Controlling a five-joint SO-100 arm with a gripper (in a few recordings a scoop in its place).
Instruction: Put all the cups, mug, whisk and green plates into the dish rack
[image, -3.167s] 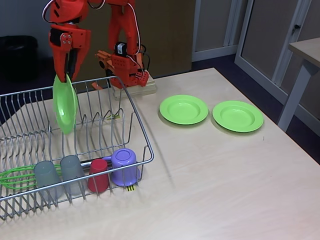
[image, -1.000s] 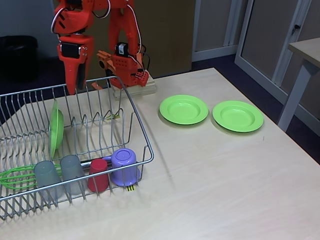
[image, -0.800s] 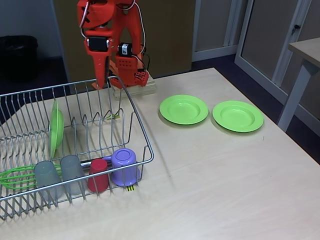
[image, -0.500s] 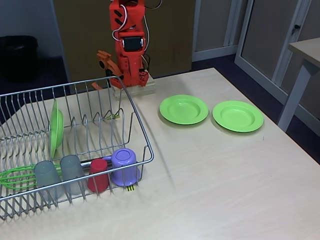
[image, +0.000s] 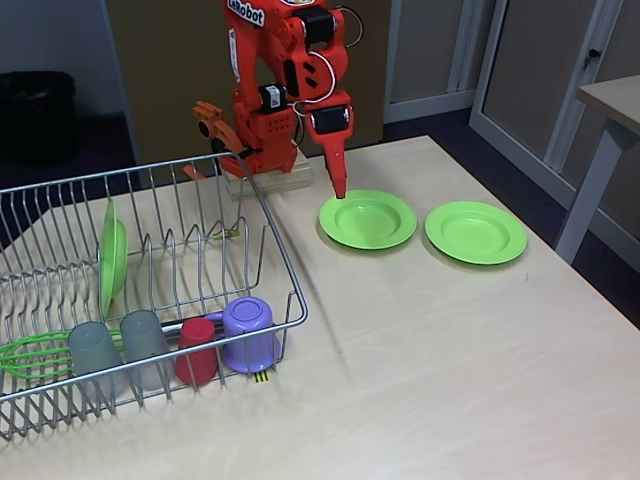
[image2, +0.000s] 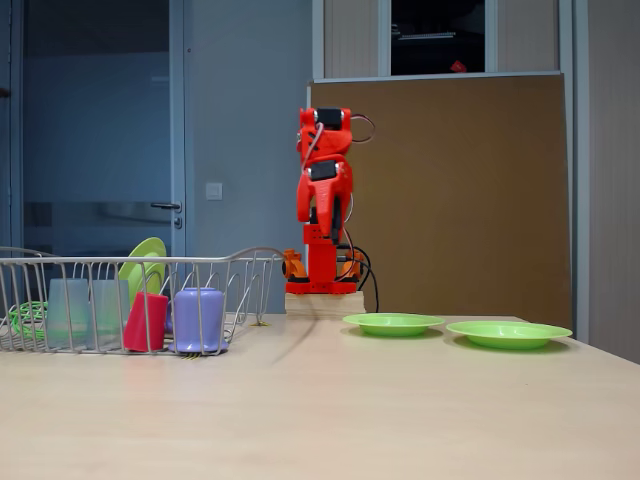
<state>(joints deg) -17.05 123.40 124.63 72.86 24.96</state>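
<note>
Both fixed views suggest the second-plate step: the claw (image: 340, 190), seemingly a little open and empty, must spread over the nearer green plate's (image: 368, 219) rim.

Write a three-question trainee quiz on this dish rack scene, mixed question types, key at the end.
1. True or false: the purple mug stands inside the dish rack.
2. How many green plates lie flat on the table?
3. The gripper is above: A) the whisk B) the nearer plate's rim C) the red cup

Key: 1 true. 2 two; a third plate stands on edge in the rack. 3 B.
</note>
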